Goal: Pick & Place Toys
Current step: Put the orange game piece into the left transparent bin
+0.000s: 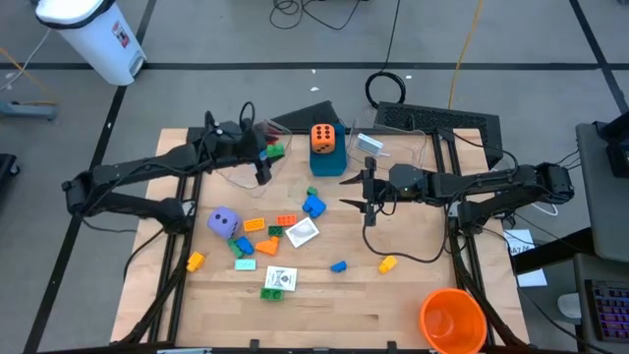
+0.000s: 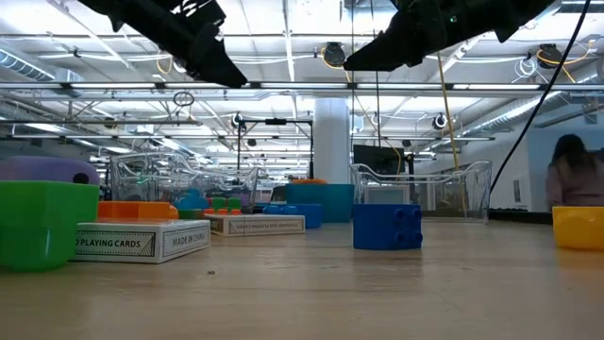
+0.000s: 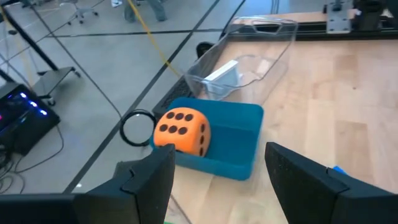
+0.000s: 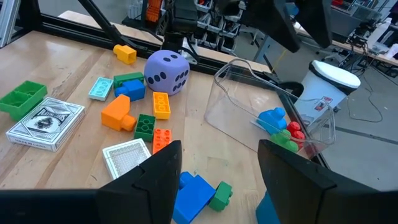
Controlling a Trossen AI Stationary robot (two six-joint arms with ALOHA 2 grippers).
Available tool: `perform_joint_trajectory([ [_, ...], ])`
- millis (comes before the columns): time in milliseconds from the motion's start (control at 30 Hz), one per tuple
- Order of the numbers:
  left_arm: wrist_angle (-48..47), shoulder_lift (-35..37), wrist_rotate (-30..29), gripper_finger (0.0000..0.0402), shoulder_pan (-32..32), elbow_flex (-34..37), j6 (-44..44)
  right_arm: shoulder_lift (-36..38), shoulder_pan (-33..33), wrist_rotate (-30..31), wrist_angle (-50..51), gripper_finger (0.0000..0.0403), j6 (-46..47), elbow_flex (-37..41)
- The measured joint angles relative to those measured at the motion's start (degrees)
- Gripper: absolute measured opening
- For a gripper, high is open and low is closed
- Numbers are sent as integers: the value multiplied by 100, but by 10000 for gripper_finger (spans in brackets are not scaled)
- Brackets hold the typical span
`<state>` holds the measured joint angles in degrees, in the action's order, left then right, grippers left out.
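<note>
From above, the left gripper (image 1: pixel 263 167) hovers empty beside a clear tub (image 1: pixel 257 149), and the right gripper (image 1: pixel 369 205) hangs mid-table, both parted. Low down, a blue brick (image 2: pixel 387 227) and card boxes show near. Left wrist reveals the orange die (image 3: pixel 181 130) in the blue box (image 3: pixel 239 143). Right wrist shows the purple die (image 4: pixel 166 72) among scattered bricks.

Scattered bricks (image 1: pixel 257 226), cards (image 1: pixel 280 280), two dice (image 1: pixel 224 222).

Both dark arms reach inward above the table, raised clear of it. The left gripper (image 1: pixel 263 169) and right gripper (image 1: pixel 370 206) each hang with fingers parted, holding nothing.
</note>
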<state>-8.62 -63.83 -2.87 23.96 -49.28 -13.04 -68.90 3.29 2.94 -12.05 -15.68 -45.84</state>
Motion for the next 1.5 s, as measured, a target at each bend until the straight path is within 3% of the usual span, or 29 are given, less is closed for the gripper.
perform_joint_trajectory([
  [1067, 571, 0, 2, 255, -977, -2, 170, 0, 0, 0, 13, 204, 0, 0],
  [1500, -157, 0, -1, 255, -1542, -2, 373, 1, 0, -2, 31, 208, 302, 0],
])
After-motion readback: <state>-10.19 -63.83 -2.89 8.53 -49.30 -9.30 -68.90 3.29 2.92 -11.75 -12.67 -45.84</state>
